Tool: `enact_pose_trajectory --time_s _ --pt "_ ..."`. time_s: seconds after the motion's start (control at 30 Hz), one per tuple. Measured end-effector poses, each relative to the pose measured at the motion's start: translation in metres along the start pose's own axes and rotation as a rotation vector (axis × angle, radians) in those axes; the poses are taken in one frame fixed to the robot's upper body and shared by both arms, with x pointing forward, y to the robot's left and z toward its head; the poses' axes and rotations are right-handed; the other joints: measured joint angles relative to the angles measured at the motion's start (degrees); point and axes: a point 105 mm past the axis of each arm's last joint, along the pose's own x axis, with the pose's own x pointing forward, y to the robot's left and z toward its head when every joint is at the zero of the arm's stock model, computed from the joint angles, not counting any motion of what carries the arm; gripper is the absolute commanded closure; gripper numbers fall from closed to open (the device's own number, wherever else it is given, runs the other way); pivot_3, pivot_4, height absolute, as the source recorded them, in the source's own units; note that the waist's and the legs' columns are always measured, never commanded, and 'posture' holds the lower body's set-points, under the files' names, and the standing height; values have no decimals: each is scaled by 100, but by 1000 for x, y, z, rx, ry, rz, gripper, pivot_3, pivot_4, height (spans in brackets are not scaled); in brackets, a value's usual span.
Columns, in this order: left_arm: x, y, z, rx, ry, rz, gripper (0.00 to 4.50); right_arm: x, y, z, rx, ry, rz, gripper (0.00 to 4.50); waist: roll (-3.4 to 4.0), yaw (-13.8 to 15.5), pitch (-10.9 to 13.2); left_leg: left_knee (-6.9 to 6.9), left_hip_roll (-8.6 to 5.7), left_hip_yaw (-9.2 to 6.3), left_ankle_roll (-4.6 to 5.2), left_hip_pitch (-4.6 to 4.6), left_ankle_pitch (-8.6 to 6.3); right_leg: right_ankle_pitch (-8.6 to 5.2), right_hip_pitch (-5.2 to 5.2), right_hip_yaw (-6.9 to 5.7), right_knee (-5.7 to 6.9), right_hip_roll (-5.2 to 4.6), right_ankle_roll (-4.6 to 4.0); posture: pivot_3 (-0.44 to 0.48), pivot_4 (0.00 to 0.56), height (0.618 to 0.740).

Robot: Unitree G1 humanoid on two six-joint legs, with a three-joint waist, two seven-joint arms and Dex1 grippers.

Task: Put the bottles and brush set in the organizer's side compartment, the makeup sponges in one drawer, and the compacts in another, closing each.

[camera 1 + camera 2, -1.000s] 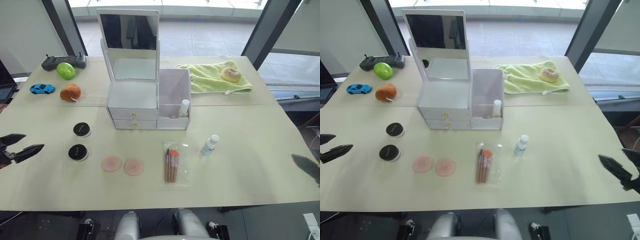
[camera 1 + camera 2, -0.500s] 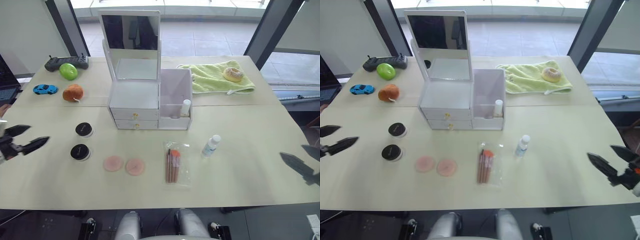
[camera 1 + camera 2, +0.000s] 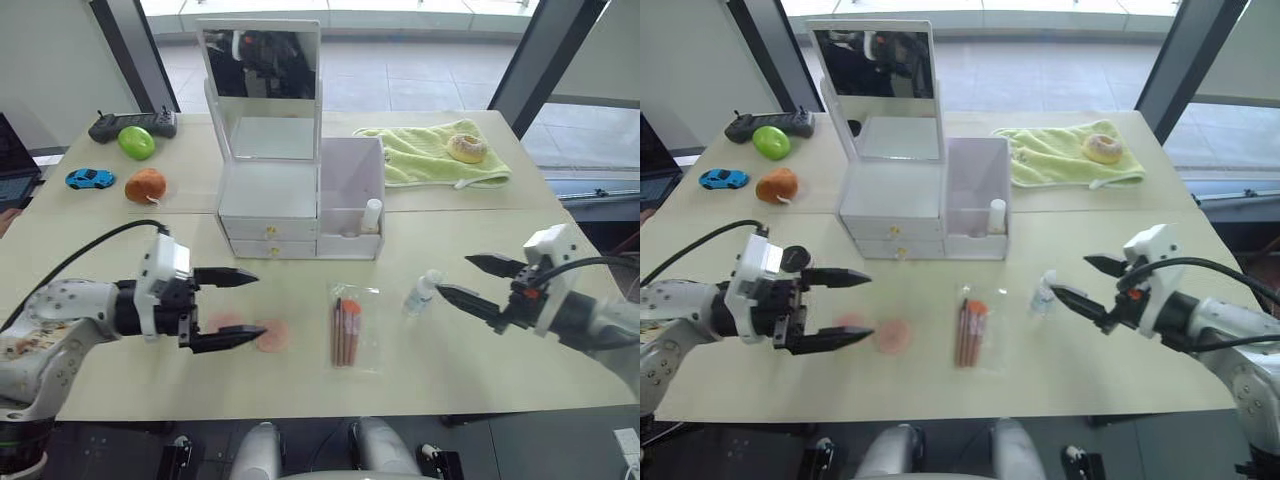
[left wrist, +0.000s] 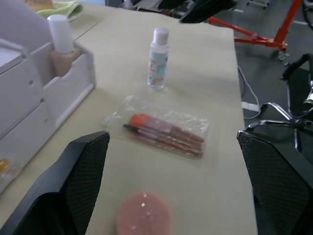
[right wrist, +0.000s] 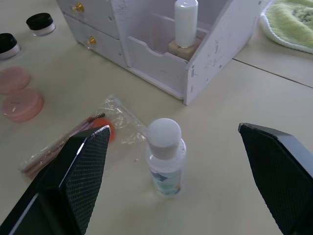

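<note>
Organizer (image 3: 300, 205) at tabletop (image 3: 480, 330) centre, both drawers closed; cream-beige bottle (image 3: 371, 216) upright in the side compartment (image 3: 351, 190). Clear bottle (image 5: 166, 156) upright toward the right edge, brush set (image 3: 347, 328) and makeup sponges (image 5: 17, 93) nearer the front edge, compacts (image 5: 22, 32) toward the left edge. Left gripper (image 3: 240, 305) spread wide and empty above the sponges; right gripper (image 3: 468, 278) spread wide and empty just beside the clear bottle.

I'm working in what looks like a robot test lab. A pale table (image 3: 500, 330) stands by tall windows (image 3: 400, 10); an orange stand (image 4: 274, 29) and a chair (image 4: 293, 98) sit on the grey floor.

Brush set (image 3: 347, 329) lies between sponges (image 3: 270, 337) and bottle (image 3: 421, 292).
</note>
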Motion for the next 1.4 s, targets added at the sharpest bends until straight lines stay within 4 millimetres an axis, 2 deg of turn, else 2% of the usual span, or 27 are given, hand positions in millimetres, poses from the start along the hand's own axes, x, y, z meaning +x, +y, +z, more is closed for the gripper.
enact_pose_trajectory --time_s 0.17,0.47,0.73,0.8,1.07,1.1,1.4 --pt "5 0 8 21 -15 1 0 9 -2 -4 22 -9 -9 43 0 -5 0 12 -3 -12 0 -8 0 3 5 2 -4 6 4 0 150 740" --pt "6 0 9 28 -17 -7 0 20 -6 -21 54 -1 -19 43 4 -18 0 10 -1 -20 0 -9 0 3 4 0 -3 12 3 0 150 740" --pt "7 0 10 30 -20 -1 0 25 -7 -24 78 -20 -21 43 4 -18 -1 11 -1 -21 0 -10 0 3 5 0 -4 11 4 0 150 740" --pt "7 1 10 30 -20 1 0 26 -6 -25 84 -21 -15 614 5 -18 -1 11 -1 -21 0 -9 0 3 5 0 -3 11 3 0 150 740" --pt "7 1 10 30 -20 6 0 27 -5 -22 73 -41 -5 3403 5 -18 0 11 -1 -22 0 -9 0 3 5 0 -3 12 4 0 150 740" --pt "6 1 10 30 -20 7 0 28 -4 -21 74 -43 0 3603 5 -18 -1 11 -1 -22 0 -9 0 3 5 0 -3 12 4 0 150 740" --pt "7 2 9 29 -22 12 0 29 -3 -18 75 -58 12 3601 6 -18 0 11 -1 -22 0 -9 0 3 5 0 -3 12 3 0 150 740"
